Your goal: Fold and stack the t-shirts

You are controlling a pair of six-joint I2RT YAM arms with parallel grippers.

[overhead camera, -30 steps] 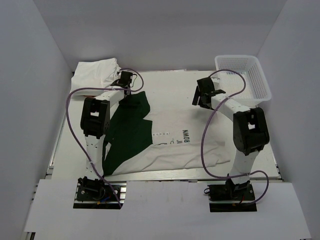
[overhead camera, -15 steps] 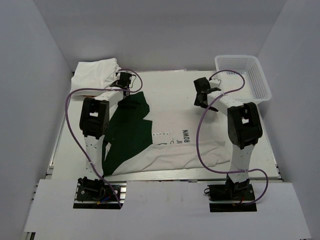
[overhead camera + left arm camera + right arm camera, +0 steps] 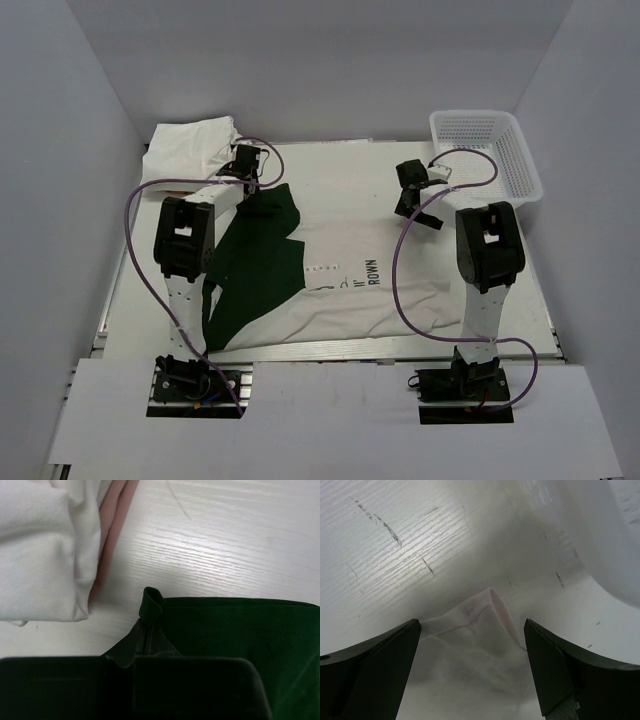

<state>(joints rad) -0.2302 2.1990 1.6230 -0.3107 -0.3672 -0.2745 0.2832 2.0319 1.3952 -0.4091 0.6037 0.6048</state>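
Note:
A cream-white t-shirt point(image 3: 350, 275) with a dark green sleeve point(image 3: 258, 250) and black lettering lies spread on the table. My left gripper point(image 3: 248, 172) is shut on the far edge of the green sleeve. In the left wrist view the jaws point(image 3: 146, 632) pinch a small fold of green cloth point(image 3: 240, 635). My right gripper point(image 3: 418, 195) hangs open over the shirt's far right corner. That pale corner point(image 3: 480, 650) lies between its black fingers point(image 3: 375, 670), untouched. A pile of white t-shirts point(image 3: 190, 145) sits at the far left, and a pink edge point(image 3: 114, 527) shows under it.
A white plastic lattice basket point(image 3: 487, 150) stands at the far right, and its wall point(image 3: 605, 535) shows close to my right gripper. Purple cables loop off both arms. Grey walls enclose the table point(image 3: 340, 170) on three sides.
My right arm has come down and its gripper now sits lower over the table, turned a little, still open. My left gripper has barely shifted and keeps its grip on the sleeve.

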